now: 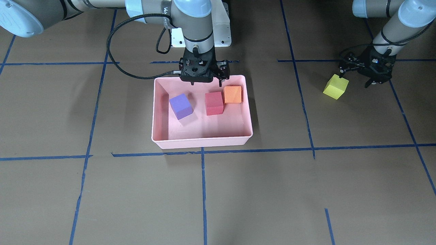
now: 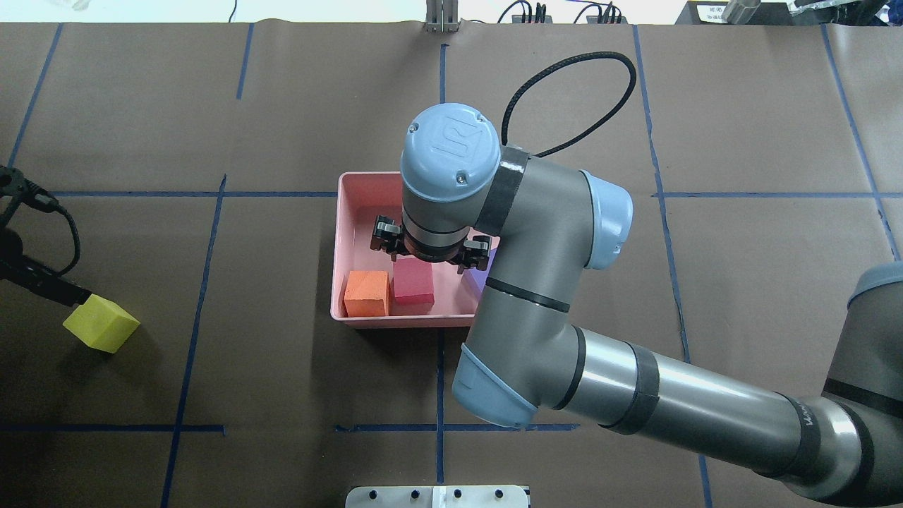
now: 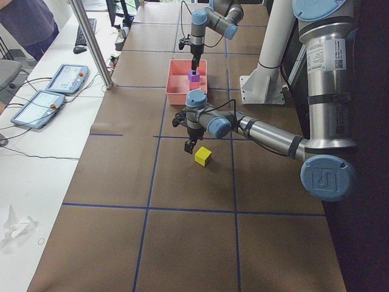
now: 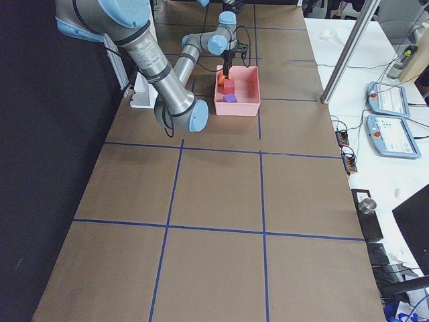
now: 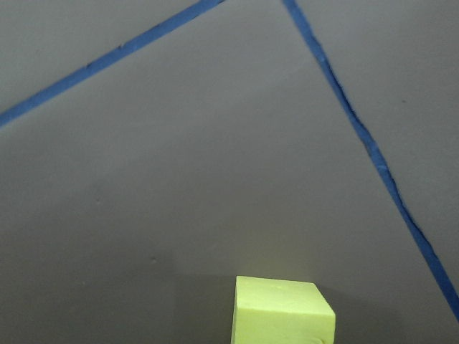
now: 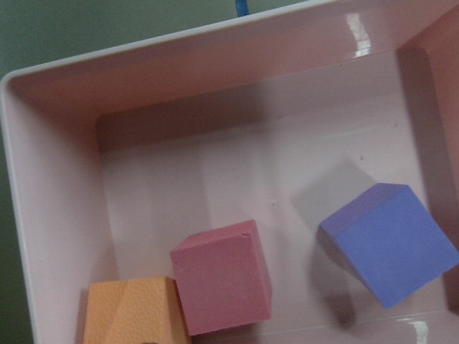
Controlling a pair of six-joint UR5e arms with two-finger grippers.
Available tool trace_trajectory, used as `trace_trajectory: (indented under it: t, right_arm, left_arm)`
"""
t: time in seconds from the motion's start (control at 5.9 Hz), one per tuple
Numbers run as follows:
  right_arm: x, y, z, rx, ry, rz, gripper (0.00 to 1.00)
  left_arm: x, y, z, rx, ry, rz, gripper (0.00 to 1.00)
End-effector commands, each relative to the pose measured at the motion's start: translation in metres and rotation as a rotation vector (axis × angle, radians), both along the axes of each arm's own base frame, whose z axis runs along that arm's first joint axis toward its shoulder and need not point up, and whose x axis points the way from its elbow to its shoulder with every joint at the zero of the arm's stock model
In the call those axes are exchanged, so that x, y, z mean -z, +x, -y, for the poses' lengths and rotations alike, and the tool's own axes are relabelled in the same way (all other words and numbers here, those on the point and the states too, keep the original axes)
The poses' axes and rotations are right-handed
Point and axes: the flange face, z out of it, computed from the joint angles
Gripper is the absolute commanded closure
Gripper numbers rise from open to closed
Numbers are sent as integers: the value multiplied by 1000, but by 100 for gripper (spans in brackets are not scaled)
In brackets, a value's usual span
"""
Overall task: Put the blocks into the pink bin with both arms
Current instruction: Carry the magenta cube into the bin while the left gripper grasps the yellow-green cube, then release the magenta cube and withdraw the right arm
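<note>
Since the purple block (image 1: 181,106), red block (image 1: 214,103) and orange block (image 1: 233,94) already lie in the pink bin (image 1: 201,143), only the yellow-green block (image 1: 336,86) is left. It sits on the tabletop (image 1: 238,190), well apart from the bin on the robot's left. Red and orange touch near the bin's robot-side wall, and purple is apart from them and turned. The step in hand looks like the left arm's approach for the last pick. The left end effector (image 1: 357,76) is released and empty, just beside the block on the side away from the robot, not around it. Can't tell if a finger touches it. The next move calls for shifting so the jaws straddle the cube, then lowering and closing. The right end effector (image 1: 206,81) hangs over the middle of the bin, released and empty. It likely needs to clear out before the drop.
</note>
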Motion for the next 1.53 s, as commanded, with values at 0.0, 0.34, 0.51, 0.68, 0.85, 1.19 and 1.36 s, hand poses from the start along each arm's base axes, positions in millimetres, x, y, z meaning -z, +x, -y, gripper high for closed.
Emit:
trace_trajectory:
  t: [0.0,0.34,0.51,0.68,0.85,1.19,1.36]
  right_arm:
    - [-13,10,-5,2,2,-1,0]
    - [-28,30,-16,9,11,11,0]
    - [-27,35,-18,8,16,17,0]
    - [-27,35,-18,7,17,15,0]
    - [-31,35,-18,10,14,10,0]
    - [-39,46,-7,13,26,1,0]
    - [-41,71,14,17,58,5,0]
  left_arm:
    - [-15,29,-26,27,-10,-28,0]
    - [-30,55,-41,-11,-11,0,0]
    - [-40,58,-38,-12,0,-11,0]
    - [-42,59,-37,-10,1,-14,0]
    - [-52,67,-34,-15,-9,-4,0]
    - [-61,76,-28,-17,-19,5,1]
    - [-63,77,-30,-18,-25,8,31]
